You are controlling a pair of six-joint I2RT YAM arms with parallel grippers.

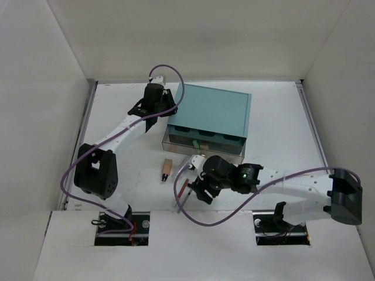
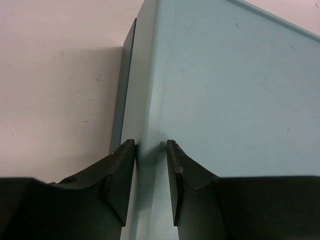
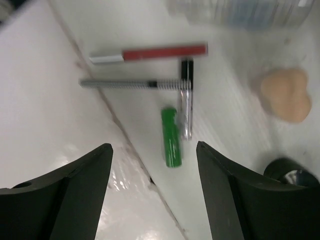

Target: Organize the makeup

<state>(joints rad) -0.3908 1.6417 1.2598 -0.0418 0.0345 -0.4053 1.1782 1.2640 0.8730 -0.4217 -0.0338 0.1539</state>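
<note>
So teal box (image 2: 225, 90) won't slide, my L claw (image 2: 151, 146) prob braces its edge; pinch unclear. R claw (image 3: 154, 147) spread over green tube (image 3: 171, 137).

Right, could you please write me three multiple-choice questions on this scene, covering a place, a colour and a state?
1. Where is the left gripper?
A. At the teal box's left edge
B. Over the sponge
C. Beside its own base

2. What colour is the short tube near the red pencil?
A. Blue
B. Green
C. Yellow

3. How is the right gripper?
A. Shut on a pencil
B. Shut, empty
C. Open, empty

Answers:
1 A, it straddles the box's edge.
2 B, the right wrist view shows it green.
3 C, it gapes wide with nothing between.
</note>
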